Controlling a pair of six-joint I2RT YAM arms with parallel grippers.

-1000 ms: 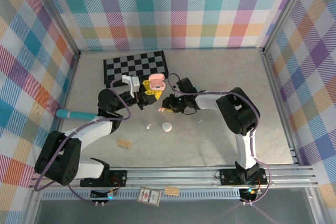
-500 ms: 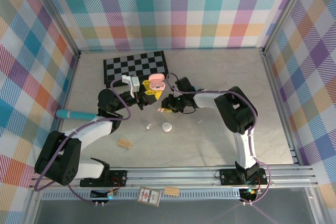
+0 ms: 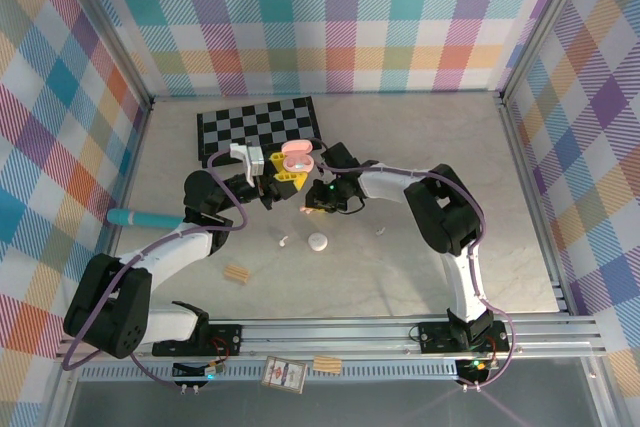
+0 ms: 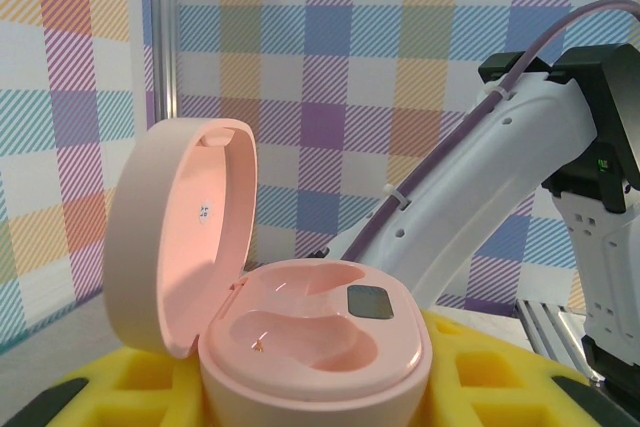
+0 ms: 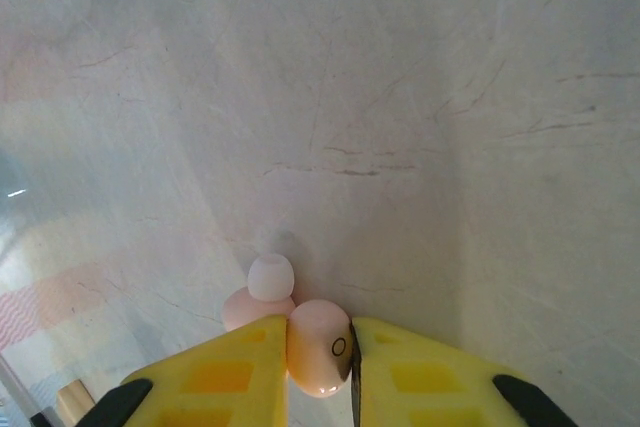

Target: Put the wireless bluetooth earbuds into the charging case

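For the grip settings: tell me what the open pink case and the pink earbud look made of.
The pink charging case: likely moulded plastic, satin finish, soft sheen inside its lid. The pink earbud: smooth, seemingly hard plastic, faint sheen; paler matte tip, probably silicone.

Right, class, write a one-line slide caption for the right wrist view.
Right end effector pinching a pale pink earbud between yellow fingers, marbled table behind.
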